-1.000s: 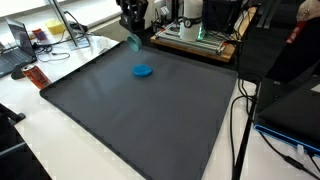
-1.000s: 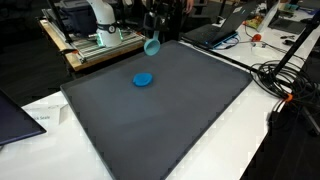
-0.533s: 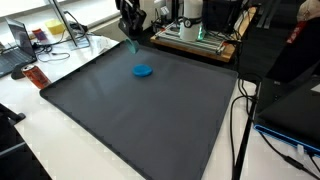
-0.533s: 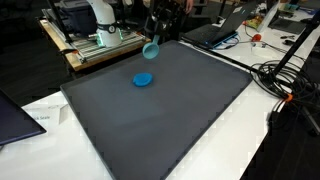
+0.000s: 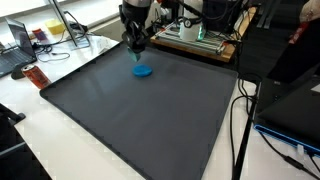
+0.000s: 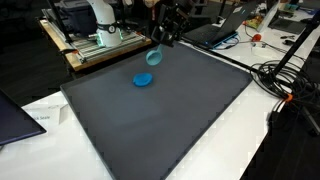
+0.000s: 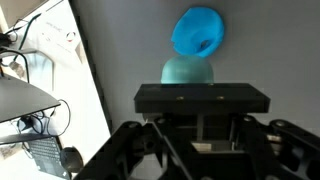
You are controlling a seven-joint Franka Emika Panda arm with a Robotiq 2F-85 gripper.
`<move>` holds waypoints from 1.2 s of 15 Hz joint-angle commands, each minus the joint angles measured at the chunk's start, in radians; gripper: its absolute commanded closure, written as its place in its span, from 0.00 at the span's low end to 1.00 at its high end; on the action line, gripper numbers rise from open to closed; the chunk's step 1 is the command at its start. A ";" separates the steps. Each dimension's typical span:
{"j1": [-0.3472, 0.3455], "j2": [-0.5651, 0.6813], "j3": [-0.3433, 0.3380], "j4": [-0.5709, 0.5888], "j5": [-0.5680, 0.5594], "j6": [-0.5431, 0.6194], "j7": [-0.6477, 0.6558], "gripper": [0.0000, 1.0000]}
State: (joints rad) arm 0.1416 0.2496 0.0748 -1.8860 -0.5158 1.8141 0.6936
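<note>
My gripper [image 5: 135,44] [image 6: 161,43] hangs over the far part of a dark grey mat [image 5: 140,115] [image 6: 165,125], shut on a pale teal cup [image 5: 136,56] [image 6: 154,57] that dangles below the fingers. A bright blue dish [image 5: 142,71] [image 6: 144,80] lies on the mat just beneath and beside the cup, apart from it. In the wrist view the teal cup [image 7: 187,72] pokes out beyond the gripper's black body [image 7: 202,98], and the blue dish [image 7: 198,32] lies past it. The fingertips themselves are hidden there.
A machine on a wooden board [image 6: 95,35] [image 5: 200,40] stands behind the mat. A laptop [image 6: 212,35] and cables [image 6: 285,80] lie at one side, a red can [image 5: 35,77] and another laptop [image 5: 15,45] at the other. A dark monitor [image 5: 290,110] is nearby.
The gripper has carried the teal cup across and lower, so it now hangs close above the blue dish. The blue dish has not moved.
</note>
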 commanded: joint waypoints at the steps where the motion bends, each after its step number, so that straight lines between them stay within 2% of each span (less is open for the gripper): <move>1: 0.050 0.087 -0.019 0.071 -0.060 -0.056 0.054 0.77; 10: 0.130 0.270 -0.059 0.193 -0.151 -0.145 0.164 0.77; 18: 0.154 0.378 -0.083 0.259 -0.179 -0.154 0.238 0.77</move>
State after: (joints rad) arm 0.2742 0.5872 0.0100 -1.6724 -0.6701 1.6961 0.8989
